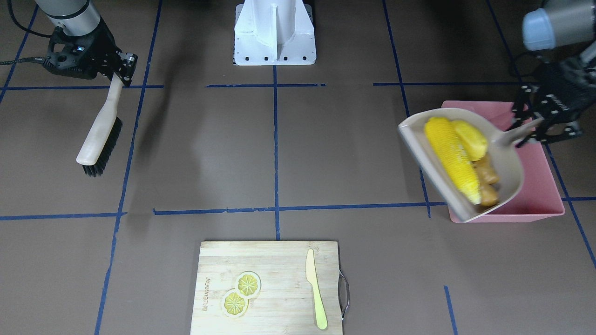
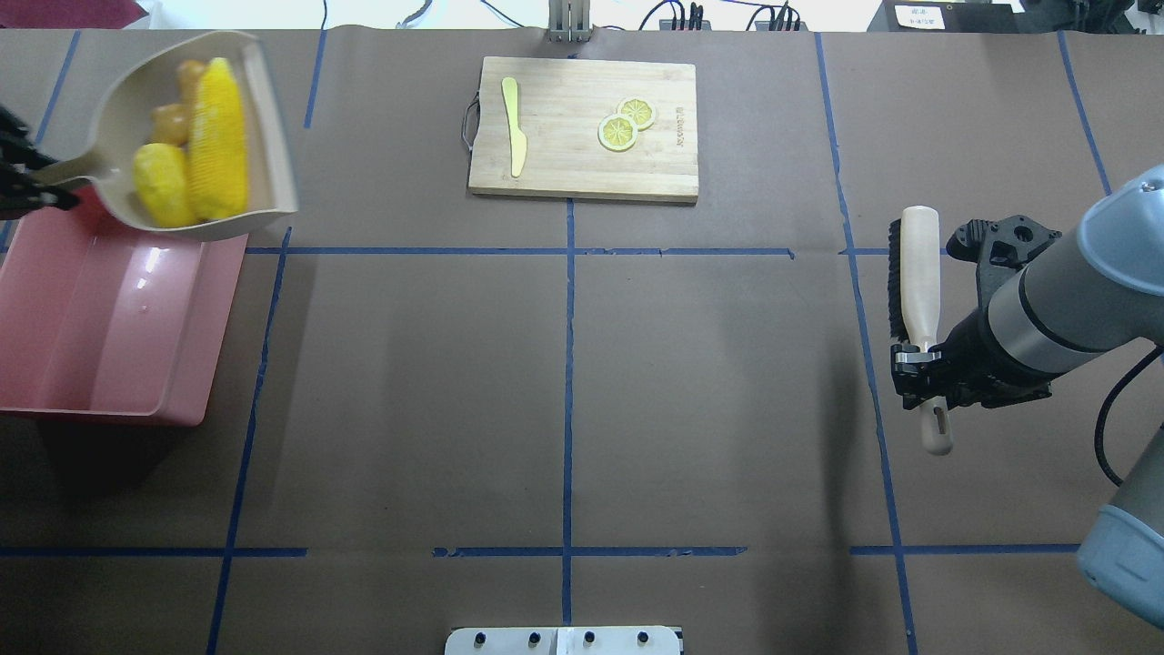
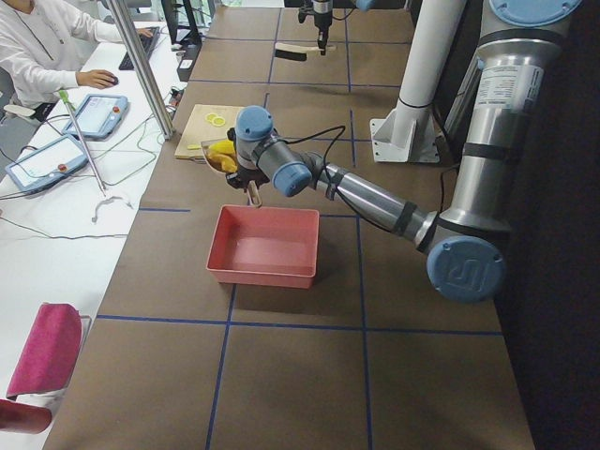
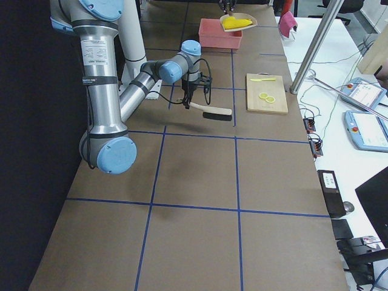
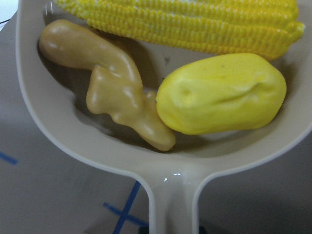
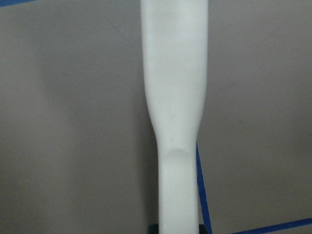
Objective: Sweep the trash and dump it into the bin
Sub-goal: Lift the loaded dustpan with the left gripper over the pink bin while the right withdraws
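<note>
My left gripper (image 1: 528, 132) is shut on the handle of the beige dustpan (image 1: 505, 160) and holds it lifted over the far end of the pink bin (image 2: 100, 318). In the pan lie the yellow corn cob (image 1: 451, 158), the yellow potato lump (image 1: 471, 138) and the tan ginger root (image 1: 488, 179). The left wrist view shows all three: corn (image 5: 195, 22), potato (image 5: 222, 92), ginger (image 5: 112, 80). My right gripper (image 2: 918, 359) is shut on the handle of a white brush (image 2: 917, 273), held above the table at the right.
A wooden cutting board (image 2: 582, 168) at the far middle holds two lemon slices (image 2: 626, 123) and a yellow-green knife (image 2: 514, 136). Blue tape lines cross the brown table. The bin also shows in the exterior left view (image 3: 267, 246). An operator sits at the table's far side.
</note>
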Action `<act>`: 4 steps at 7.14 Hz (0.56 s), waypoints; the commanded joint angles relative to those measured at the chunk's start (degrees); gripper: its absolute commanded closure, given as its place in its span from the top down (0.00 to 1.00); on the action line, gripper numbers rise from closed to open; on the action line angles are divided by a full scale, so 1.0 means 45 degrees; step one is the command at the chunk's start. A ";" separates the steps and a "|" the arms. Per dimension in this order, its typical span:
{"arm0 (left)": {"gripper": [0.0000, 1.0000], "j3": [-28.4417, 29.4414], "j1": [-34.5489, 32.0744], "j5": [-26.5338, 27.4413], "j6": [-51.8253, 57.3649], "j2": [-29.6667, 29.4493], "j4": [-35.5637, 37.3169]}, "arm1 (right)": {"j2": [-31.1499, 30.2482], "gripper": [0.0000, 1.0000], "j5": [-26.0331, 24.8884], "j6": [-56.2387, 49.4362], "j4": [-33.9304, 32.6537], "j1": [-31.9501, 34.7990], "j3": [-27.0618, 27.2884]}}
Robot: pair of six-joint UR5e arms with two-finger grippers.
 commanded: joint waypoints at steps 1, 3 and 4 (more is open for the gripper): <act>0.00 0.0157 -0.1645 0.0837 0.3164 0.1070 0.0092 | -0.0767 0.00 -0.0430 -0.0501 0.0010 0.0071 0.0000; 0.00 0.0060 -0.1631 0.3487 0.5706 0.1072 0.1099 | -0.1686 0.00 -0.0883 -0.0758 0.1251 0.0051 -0.0232; 0.00 -0.0134 -0.1573 0.5145 0.7190 0.0878 0.2095 | -0.1787 0.00 -0.0883 -0.0758 0.1530 0.0051 -0.0408</act>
